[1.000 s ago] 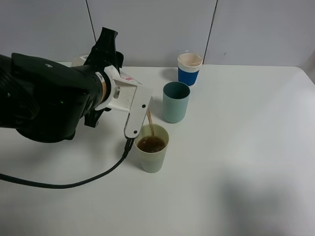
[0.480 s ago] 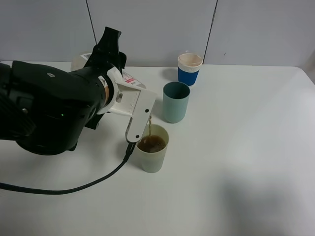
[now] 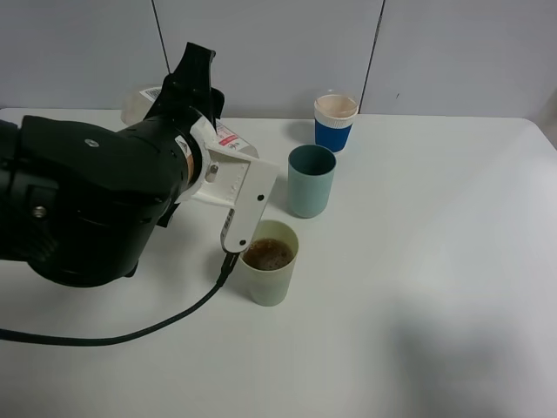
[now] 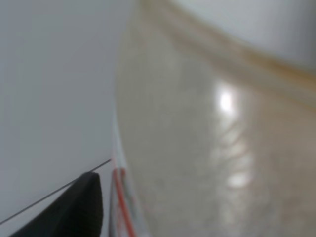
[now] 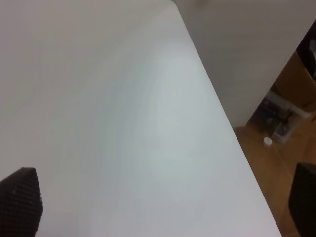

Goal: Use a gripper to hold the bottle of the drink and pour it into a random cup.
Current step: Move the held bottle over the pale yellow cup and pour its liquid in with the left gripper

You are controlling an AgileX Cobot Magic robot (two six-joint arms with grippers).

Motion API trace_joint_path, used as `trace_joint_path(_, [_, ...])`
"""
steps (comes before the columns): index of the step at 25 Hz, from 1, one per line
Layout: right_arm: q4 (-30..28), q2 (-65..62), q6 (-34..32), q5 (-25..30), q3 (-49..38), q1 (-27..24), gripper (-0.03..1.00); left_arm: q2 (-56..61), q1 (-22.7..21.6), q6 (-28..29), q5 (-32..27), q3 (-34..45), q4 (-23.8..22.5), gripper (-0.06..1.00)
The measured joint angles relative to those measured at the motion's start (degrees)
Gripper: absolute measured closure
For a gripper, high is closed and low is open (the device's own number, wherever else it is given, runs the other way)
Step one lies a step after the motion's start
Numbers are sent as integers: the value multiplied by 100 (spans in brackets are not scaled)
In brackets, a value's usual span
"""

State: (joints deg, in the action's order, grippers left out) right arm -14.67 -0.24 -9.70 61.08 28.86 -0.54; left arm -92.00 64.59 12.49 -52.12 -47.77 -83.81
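My left gripper [image 3: 242,187], white on a thick black arm, is shut on the bottle [image 3: 228,138], whose pink label shows above the hand. It holds the bottle tipped over the pale yellow-green cup [image 3: 270,264]. The neck is hidden behind a white bracket [image 3: 241,213]. The cup holds the dark brown drink [image 3: 268,253], and no stream is falling. The left wrist view shows the clear bottle [image 4: 207,138] blurred and very close. My right gripper [image 5: 163,207] is open, over bare table near its edge, and is out of the exterior high view.
A darker teal tumbler [image 3: 311,180] stands just behind and right of the cup. A blue cup with a cream rim [image 3: 335,122] stands further back. The black cable [image 3: 165,322] trails across the table [image 3: 418,287] at front left. The right wrist view shows the table's edge [image 5: 217,108] and floor [image 5: 276,148].
The brown stream that fell into the cup has stopped. My left arm has shifted and turned slightly with the bottle. The cups have not moved.
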Motion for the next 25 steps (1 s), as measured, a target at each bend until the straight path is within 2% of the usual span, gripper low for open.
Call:
trace_joint_path(9, [0, 0, 0, 0, 0, 0, -3, 0, 259, 107, -293, 0, 0, 41])
trace_joint_path(21, [0, 0, 0, 0, 0, 0, -3, 5, 284, 144, -399, 0, -141, 41])
trace_joint_path(25, [0, 0, 0, 0, 0, 0, -3, 5, 441, 144, -445, 0, -164, 41])
